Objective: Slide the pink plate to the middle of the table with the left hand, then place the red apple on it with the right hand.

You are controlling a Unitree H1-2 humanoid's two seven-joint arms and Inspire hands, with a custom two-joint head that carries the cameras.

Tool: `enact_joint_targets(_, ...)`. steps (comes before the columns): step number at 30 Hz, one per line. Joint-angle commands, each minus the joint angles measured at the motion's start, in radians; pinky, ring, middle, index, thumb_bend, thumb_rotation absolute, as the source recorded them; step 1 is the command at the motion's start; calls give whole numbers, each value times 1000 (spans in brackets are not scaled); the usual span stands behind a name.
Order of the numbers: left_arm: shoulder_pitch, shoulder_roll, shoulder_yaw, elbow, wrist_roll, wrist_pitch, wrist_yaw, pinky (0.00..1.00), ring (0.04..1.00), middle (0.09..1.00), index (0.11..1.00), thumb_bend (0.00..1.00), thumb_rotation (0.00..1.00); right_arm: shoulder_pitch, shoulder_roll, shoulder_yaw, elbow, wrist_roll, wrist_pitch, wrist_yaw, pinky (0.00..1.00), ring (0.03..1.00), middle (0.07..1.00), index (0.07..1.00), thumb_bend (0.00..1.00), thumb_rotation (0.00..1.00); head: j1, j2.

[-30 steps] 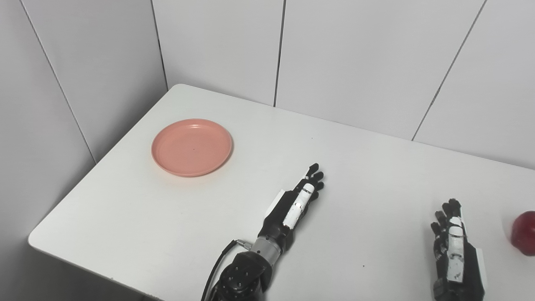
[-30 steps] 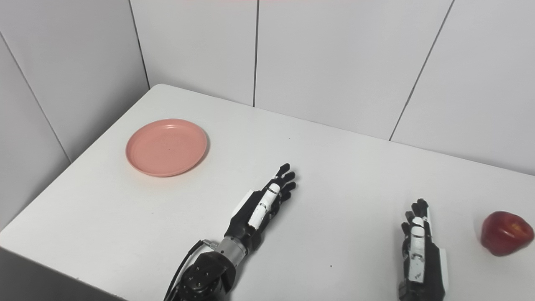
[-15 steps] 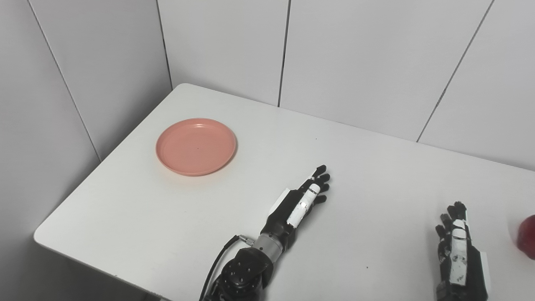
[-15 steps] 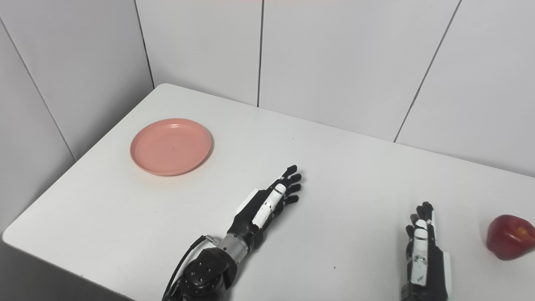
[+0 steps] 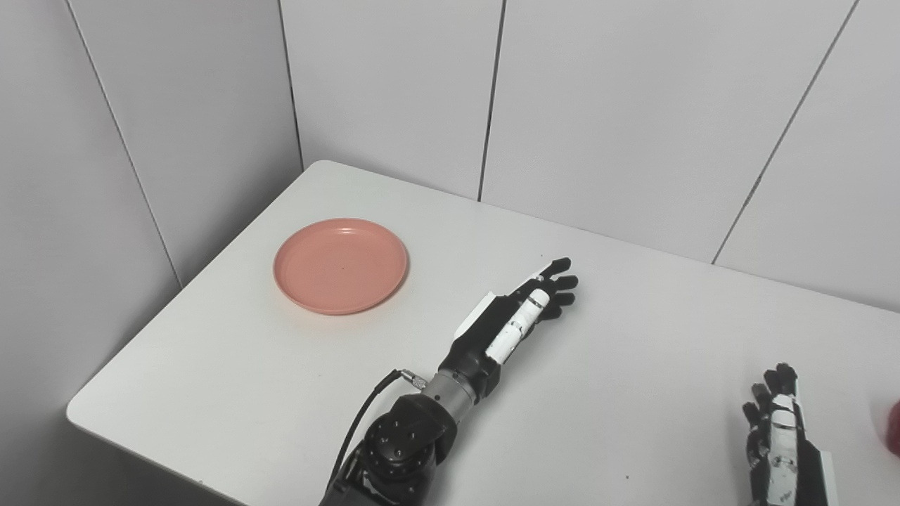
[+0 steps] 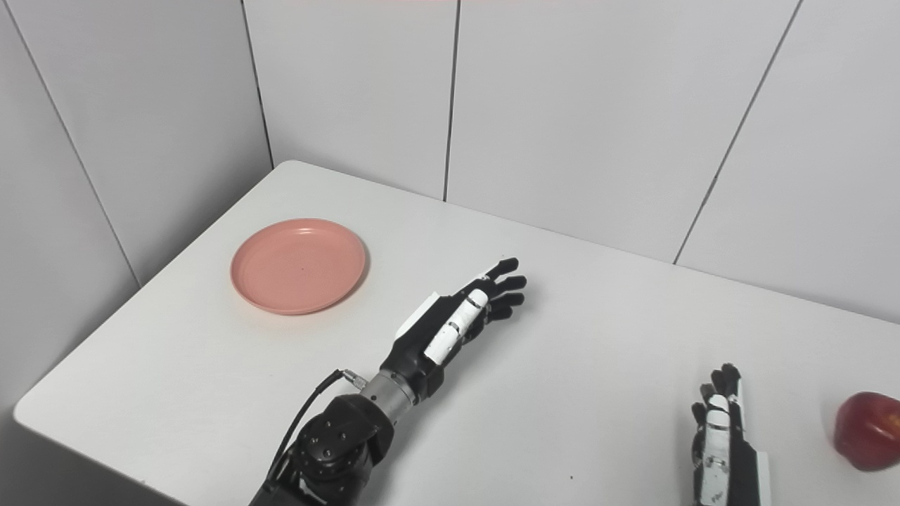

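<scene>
Since a second ago the whole scene has slid down and to the right in both views, which is the head camera shifting, but the left hand (image 5: 517, 320) has also pushed farther out over the white worktop (image 5: 633, 337), its tips now reaching deeper toward the far edge. It hovers edge-on near the middle, fingers (image 5: 559, 281) extended and a little spread, holding nothing, well to the right of the pink plate (image 5: 341, 265); that posture looks suited to swinging left and hooking the plate's rim for the slide. The plate lies flat and empty near the worktop's left side, apart from both hands, so the first step is not yet done. The right hand (image 6: 724, 446) rests low at the near right, fingers straight, slightly apart and empty, apparently waiting its turn. The red apple (image 6: 868, 430) sits just beyond it at the right edge, untouched.
</scene>
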Motion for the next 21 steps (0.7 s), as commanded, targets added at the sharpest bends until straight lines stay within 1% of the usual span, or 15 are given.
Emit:
enact_joint_targets(1,-55,4,13,-48,0,-4,5,869,865,889,880,459,1000,-19,7,3,-40,-1,-8,-3,1000,1000,994,994,45,1000,1,0)
enact_joint_targets(3,-75,9,31,-67,-3,5,11,863,863,885,874,459,1000,-20,6,3,-42,1,-4,0,1000,1000,994,995,47,1000,2,-1)
enact_joint_targets(6,-106,15,60,-87,-21,19,14,888,868,884,869,461,1000,-22,7,1,-46,9,6,0,1000,1000,998,998,50,1000,5,-2)
enact_joint_targets(9,-135,19,94,-97,-36,25,20,866,863,874,853,442,1000,-22,3,2,-47,6,4,1,1000,1000,997,997,46,1000,9,-2)
enact_joint_targets(13,-186,40,144,-87,-48,10,30,849,851,866,847,435,1000,-23,-1,1,-46,2,2,0,1000,1000,995,994,45,1000,15,0)
enact_joint_targets(17,-220,73,190,-72,-54,3,39,843,850,866,847,435,1000,-23,-2,-1,-57,11,22,3,1000,1000,1000,1000,46,1000,19,0)
enact_joint_targets(21,-249,104,235,-78,-58,26,56,854,857,870,850,445,1000,-27,-7,-3,-52,13,20,4,1000,1000,1000,1000,28,1000,22,1)
